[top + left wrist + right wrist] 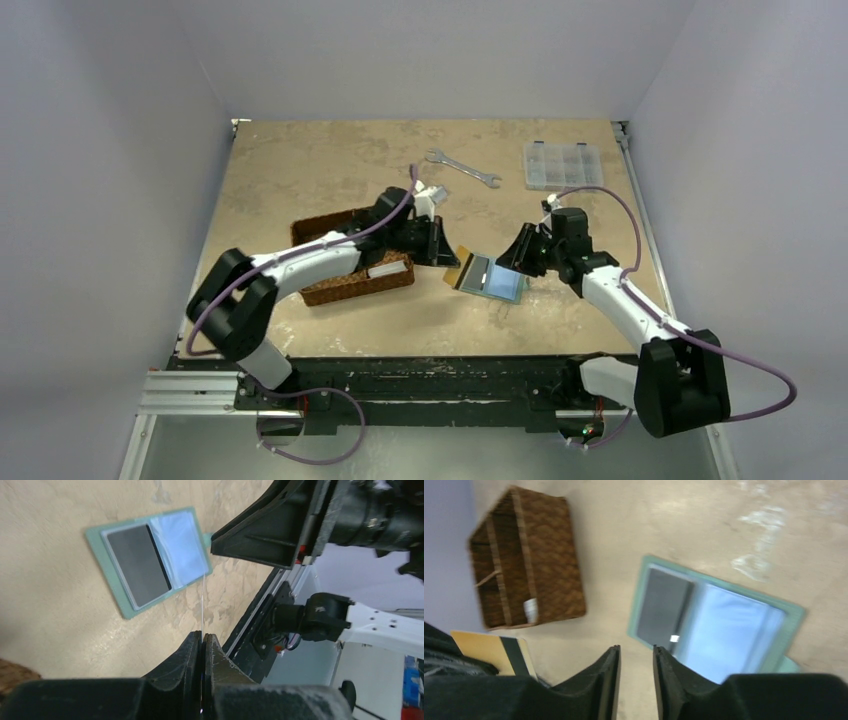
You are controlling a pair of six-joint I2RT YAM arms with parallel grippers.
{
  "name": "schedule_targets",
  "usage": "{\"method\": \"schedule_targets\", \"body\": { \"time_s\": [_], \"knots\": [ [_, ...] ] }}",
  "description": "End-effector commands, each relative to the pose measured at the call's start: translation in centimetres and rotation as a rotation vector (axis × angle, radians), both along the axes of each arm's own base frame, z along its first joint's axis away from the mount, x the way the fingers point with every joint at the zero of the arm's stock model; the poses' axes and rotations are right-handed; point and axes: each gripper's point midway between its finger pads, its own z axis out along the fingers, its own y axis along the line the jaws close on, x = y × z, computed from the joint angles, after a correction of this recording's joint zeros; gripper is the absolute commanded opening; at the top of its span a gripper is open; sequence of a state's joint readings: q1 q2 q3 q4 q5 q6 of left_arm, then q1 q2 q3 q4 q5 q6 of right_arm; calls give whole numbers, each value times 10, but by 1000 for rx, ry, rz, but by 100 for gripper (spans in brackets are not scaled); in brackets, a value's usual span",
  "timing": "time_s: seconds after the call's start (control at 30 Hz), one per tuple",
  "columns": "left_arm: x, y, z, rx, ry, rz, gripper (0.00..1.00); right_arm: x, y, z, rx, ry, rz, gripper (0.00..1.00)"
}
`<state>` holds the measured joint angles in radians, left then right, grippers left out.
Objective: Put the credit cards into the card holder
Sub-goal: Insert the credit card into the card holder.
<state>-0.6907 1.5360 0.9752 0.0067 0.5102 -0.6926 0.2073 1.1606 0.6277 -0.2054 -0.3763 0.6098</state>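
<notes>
**Clerk:** Entry one, the surroundings, largest first?

**Me:** Table (300, 170), tan and mottled, pale walls on three sides; basket (345, 291), brown woven, on the left half; a pale flat piece (390, 268) in its right-hand compartment, too small to name; compartment box (563, 165), clear plastic, near the far right corner; wrench (462, 168), flat on the table just left of that box.

**Clerk:** Entry two, the task's things?

**Me:** Card holder (490, 280), grey-green, lying open and flat right of centre; black card (663, 607) seated in one pocket, the other pocket showing blue-grey; orange-yellow card (484, 647), black stripe across it, just beside the holder's basket-side edge; touching or not, I cannot tell.

**Clerk:** Entry three, the hands?

**Me:** My left gripper (202, 642) is pinched tight on the orange-yellow card; the left wrist view sees that card edge-on, a thin pale line rising from between the fingers; my right gripper (636, 655) is parted by a narrow gap, nothing in it, tips above the holder.

**Clerk:** Entry four, the arms?

**Me:** Left arm (300, 262) stretched across the basket, wrist turned toward the holder; right arm (620, 300) reaching in from the right, wrist angled down; the two grippers face each other across the holder.

**Clerk:** Entry five, the margins?

**Me:** Bare tabletop between holder and wrench, and between holder and the near edge; the basket sits close behind my left gripper; the holder lies apart from every table edge.
</notes>
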Motion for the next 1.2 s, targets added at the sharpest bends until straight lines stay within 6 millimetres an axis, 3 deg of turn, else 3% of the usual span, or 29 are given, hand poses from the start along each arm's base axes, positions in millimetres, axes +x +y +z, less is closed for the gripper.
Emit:
{"method": "schedule_targets", "body": {
  "time_s": [0.0,0.17,0.4,0.87,1.17],
  "knots": [
    [11,-38,1,-46,-26,-63,0,6,-30,-28,-159,22,-76,30],
    [22,-61,-22,-60,30,-96,0,12,-42,-51,-220,60,-126,20],
    [29,-77,-56,-27,105,-130,0,7,-57,-79,-277,163,-195,6],
    [32,-75,-100,58,196,-99,0,2,-59,-85,-285,180,-206,5],
    [32,-79,-108,32,225,-91,0,3,-57,-84,-280,173,-192,3]
  ]
}}
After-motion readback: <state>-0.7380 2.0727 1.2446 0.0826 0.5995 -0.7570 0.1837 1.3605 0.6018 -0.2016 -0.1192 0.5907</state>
